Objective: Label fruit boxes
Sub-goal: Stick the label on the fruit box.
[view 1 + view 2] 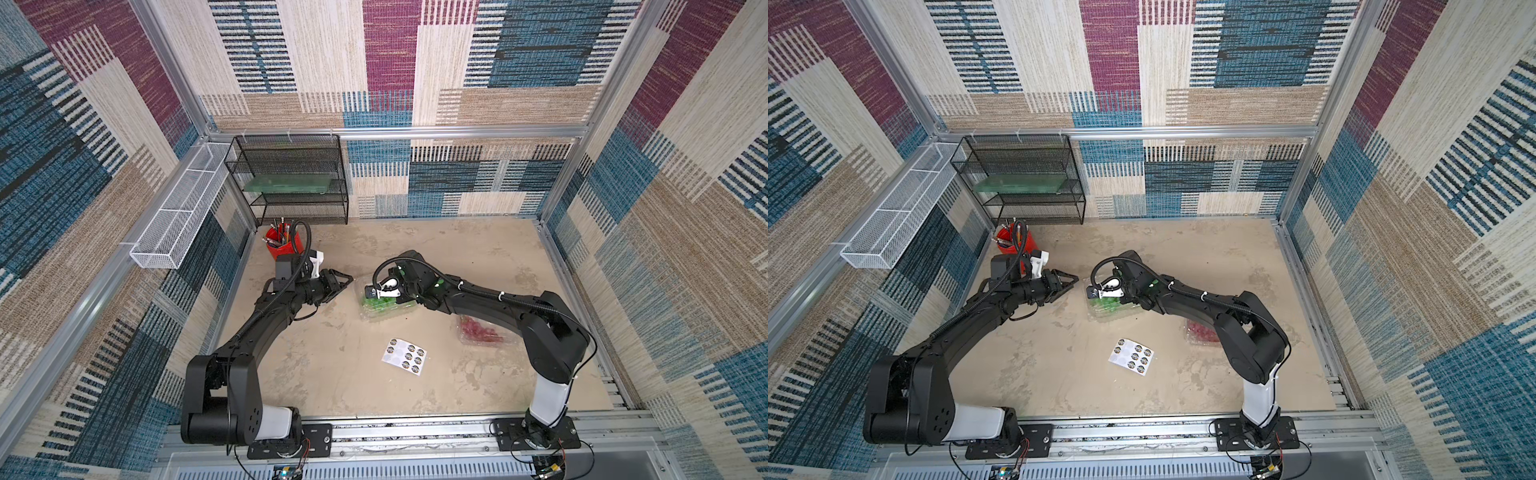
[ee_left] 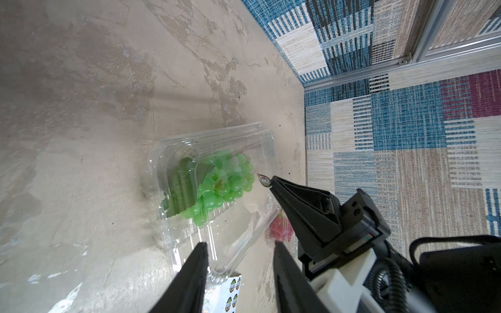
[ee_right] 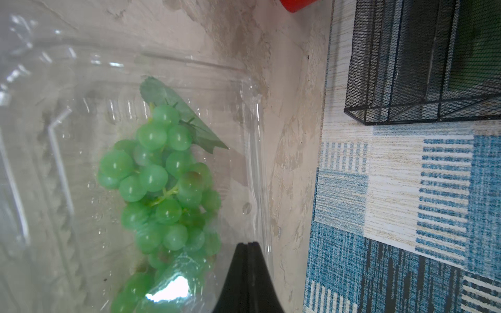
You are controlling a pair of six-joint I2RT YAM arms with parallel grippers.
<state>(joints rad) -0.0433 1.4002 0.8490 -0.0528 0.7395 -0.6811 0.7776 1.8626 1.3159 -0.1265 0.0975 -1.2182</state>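
Clear plastic forms the green grape box, which lies closed on the table directly ahead of the left gripper; that gripper's fingers stand apart with nothing between them, their tips over the nearest rim of the box, and we cannot tell whether they touch it; the green grapes sit bunched under the lid, beyond those tips; the right gripper comes at the same box from the opposite side, its fingers pressed together into one black wedge whose tip sits at the box's rim just beside the bunch; from the left wrist we see a small printed sticker poking out of that closed tip, over the edge of the lid; the red grape box lies well behind the right fingers, partly under the right forearm, and well apart from the left fingers; the white sticker sheet lies flat on the table, touched by neither pair of fingers, back toward the arms' bases from both; the red pencil cup stands behind the left fingers, close to that arm's wrist.
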